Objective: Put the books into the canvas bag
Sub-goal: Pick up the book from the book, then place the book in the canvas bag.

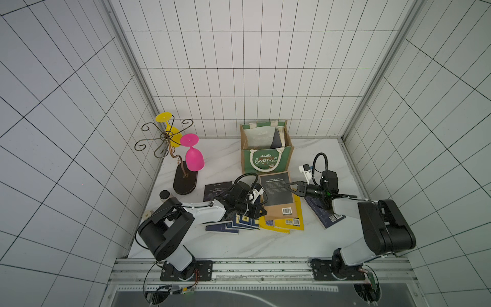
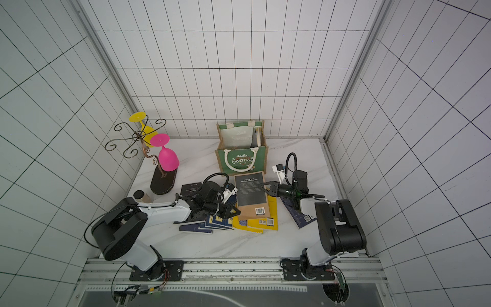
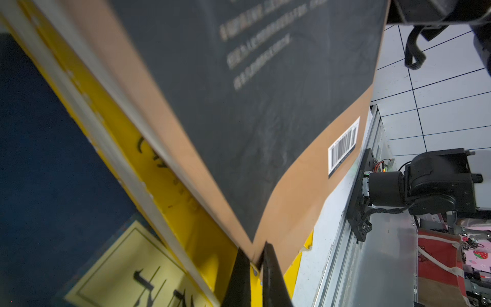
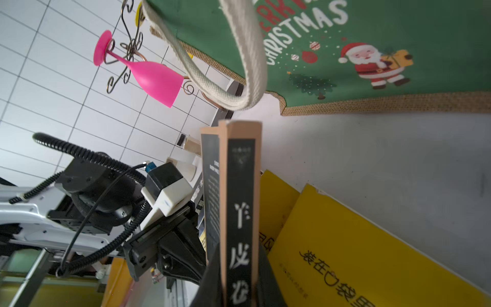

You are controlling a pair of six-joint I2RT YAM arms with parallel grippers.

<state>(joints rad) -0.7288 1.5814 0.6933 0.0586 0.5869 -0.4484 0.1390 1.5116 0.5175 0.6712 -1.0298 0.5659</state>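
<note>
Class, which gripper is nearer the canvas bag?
Right. The right gripper grips the tan-and-black book just in front of the canvas bag; the left gripper grips it farther toward the robot.

Print on the tan-and-black book (image 3: 265, 133) was too blurred to read in the left wrist view, the left arm (image 1: 202, 211) covered part of the navy books (image 1: 223, 228) toward the front edge of the counter (image 1: 239, 247), and the walls of the canvas bag (image 1: 248, 166) hid most of what stood inside.
</note>
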